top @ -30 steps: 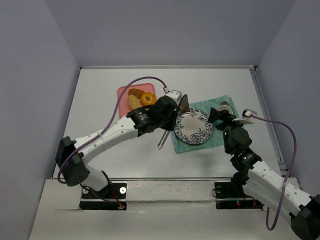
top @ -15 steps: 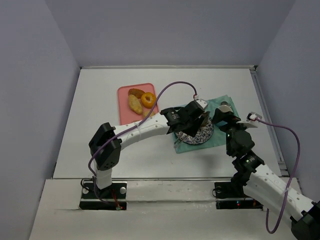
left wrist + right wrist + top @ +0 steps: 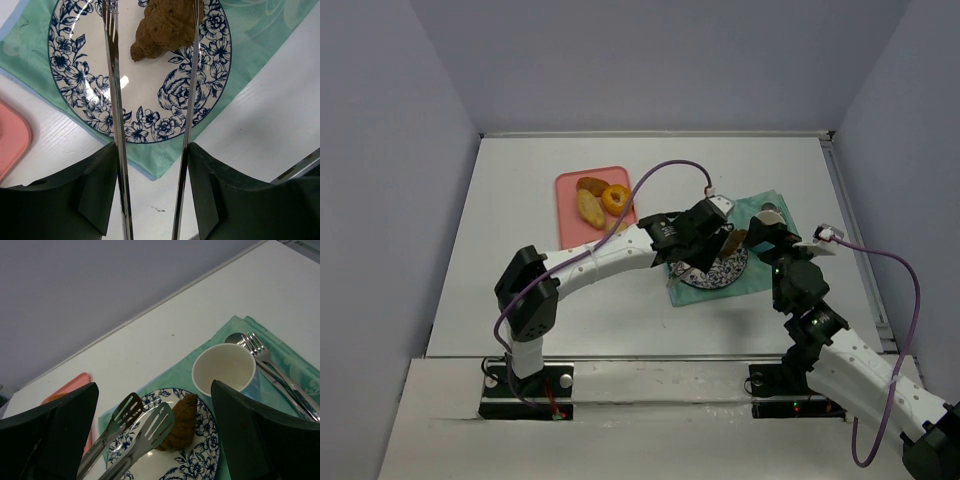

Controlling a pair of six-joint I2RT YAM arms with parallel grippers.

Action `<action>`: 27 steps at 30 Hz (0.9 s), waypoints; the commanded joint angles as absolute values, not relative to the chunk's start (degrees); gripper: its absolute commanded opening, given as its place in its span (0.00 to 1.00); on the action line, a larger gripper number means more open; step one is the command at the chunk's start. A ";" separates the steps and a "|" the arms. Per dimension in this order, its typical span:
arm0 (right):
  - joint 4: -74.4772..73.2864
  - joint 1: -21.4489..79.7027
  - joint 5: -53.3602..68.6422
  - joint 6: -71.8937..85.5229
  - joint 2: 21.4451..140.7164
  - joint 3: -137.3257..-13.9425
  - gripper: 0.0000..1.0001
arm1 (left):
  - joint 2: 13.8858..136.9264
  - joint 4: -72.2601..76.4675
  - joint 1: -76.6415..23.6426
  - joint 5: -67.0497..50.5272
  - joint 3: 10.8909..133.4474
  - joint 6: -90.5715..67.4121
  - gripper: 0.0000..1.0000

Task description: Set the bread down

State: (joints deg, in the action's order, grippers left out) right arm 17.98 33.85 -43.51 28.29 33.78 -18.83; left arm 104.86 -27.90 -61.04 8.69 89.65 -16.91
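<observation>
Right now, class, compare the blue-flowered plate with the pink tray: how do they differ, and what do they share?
The plate is round, white with blue flowers; the tray is plain pink and rectangular with rounded corners. The plate lies on the green cloth; the tray lies straight on the white table. The plate holds one dark brown bread piece; the tray holds several yellow-orange pieces. Both carry food.

Plate (image 3: 150, 100): one. Brown bread piece (image 3: 165, 25) on it: one. Teal cloth (image 3: 260, 30): one. Tongs (image 3: 114, 100): one pair. Cup (image 3: 225, 371): one. Fork (image 3: 257, 347): one. Spoon (image 3: 234, 337): one. Pink tray (image 3: 570, 185): one, bearing four pastries: pale oblong pastry (image 3: 589, 208), darker oblong pastry (image 3: 592, 185), orange ring pastry (image 3: 615, 199), partly hidden pastry. Arms: two, left arm (image 3: 600, 262), right arm (image 3: 840, 345).
</observation>
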 commanded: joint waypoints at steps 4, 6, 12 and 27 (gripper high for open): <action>19.07 34.19 -43.86 28.21 34.28 -19.33 1.00 | 90.89 -28.65 -61.17 15.71 85.18 -19.42 0.64; 19.16 34.19 -43.77 28.30 34.80 -19.42 1.00 | 88.08 -29.09 -61.00 17.92 83.07 -22.04 0.64; 19.16 34.19 -43.24 28.12 36.82 -19.95 1.00 | 76.14 -32.78 -56.09 21.54 70.96 -32.40 0.64; 20.21 34.19 -42.27 28.04 40.51 -20.83 1.00 | 62.93 -41.92 -45.62 22.67 54.32 -42.27 0.67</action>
